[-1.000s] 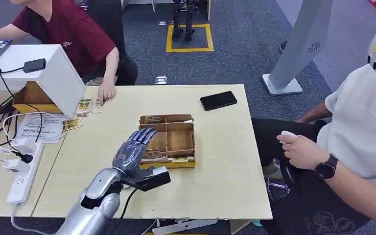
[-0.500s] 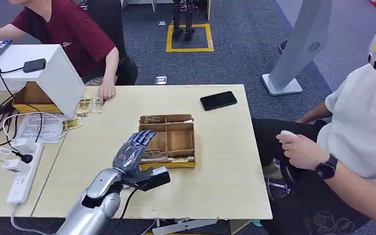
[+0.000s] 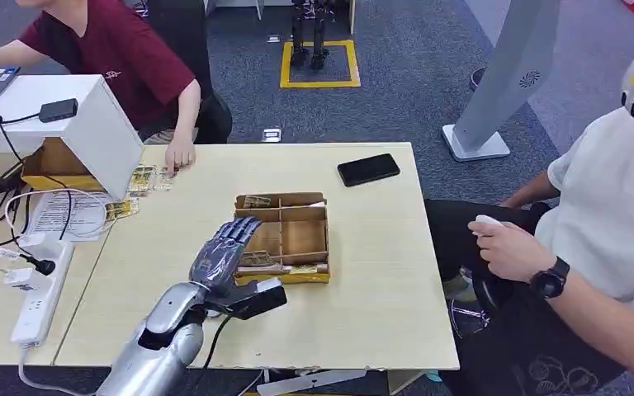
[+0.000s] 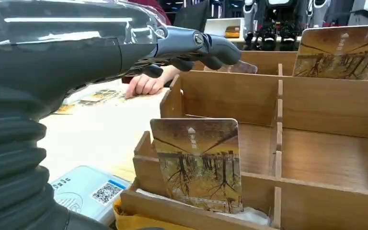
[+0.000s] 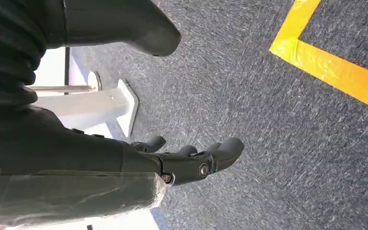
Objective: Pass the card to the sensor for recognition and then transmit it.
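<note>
Left hand [image 3: 224, 252] empty, fingers spread, just above upright card [image 4: 199, 163]; thin, stiff, slick; pinch free top edge.

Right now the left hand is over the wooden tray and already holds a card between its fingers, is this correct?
Not quite. The left hand is over the wooden tray, but it holds nothing: its fingers are spread. In the left wrist view the nearest card leans in its compartment, apart from the fingers.
</note>
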Action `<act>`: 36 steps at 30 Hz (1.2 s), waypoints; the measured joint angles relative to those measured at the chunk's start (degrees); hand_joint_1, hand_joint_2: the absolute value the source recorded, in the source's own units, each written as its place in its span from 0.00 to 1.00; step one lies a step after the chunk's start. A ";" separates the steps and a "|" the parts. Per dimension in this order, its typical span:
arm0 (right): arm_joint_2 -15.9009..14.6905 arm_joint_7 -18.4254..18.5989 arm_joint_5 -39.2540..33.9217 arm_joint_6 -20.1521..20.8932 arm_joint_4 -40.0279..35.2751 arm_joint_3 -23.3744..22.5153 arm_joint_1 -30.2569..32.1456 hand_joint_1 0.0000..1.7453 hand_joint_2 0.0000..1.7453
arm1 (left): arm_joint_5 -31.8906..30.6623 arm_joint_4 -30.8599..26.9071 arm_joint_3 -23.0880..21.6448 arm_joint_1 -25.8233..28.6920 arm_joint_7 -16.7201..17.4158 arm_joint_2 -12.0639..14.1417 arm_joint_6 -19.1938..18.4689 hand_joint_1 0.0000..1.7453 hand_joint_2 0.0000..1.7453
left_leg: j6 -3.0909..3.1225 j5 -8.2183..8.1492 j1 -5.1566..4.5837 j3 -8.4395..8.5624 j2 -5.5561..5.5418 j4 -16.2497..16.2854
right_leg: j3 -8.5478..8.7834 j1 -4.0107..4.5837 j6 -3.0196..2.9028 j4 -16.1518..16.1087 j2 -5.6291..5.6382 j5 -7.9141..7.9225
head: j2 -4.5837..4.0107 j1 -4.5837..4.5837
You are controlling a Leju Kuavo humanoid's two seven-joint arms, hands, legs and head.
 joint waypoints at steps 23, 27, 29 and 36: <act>0.00 -0.11 0.00 0.18 0.00 0.00 0.01 0.00 1.00 | 2.34 -0.02 0.81 -0.15 -1.55 -0.26 -1.27 0.00 1.00 | 0.00 0.00 0.00 0.00 0.00 0.00 | 0.00 0.00 0.00 0.00 0.00 0.00 | 0.00 0.00; 0.00 -0.28 0.00 0.09 0.00 0.02 0.00 0.00 1.00 | 1.92 0.02 0.81 -0.36 -1.31 -0.53 -1.57 0.00 1.00 | 0.00 0.00 0.00 0.00 0.00 0.00 | -0.01 0.00 0.00 0.00 0.00 0.00 | 0.00 0.00; 0.00 -0.24 0.00 0.09 0.00 0.04 -0.01 0.00 1.00 | 1.92 0.15 0.81 -0.62 -1.11 -0.70 -1.57 0.00 1.00 | 0.00 0.00 0.00 0.00 0.00 0.00 | -0.01 0.00 0.00 0.00 0.00 0.00 | 0.00 0.02; 0.00 -0.09 0.00 0.02 0.00 0.13 -0.05 0.00 1.00 | 1.18 0.87 0.79 -1.70 -0.94 -1.99 -1.57 0.00 1.00 | 0.00 0.00 0.00 0.00 0.00 0.00 | -0.01 0.00 0.00 0.00 0.00 0.00 | 0.00 0.00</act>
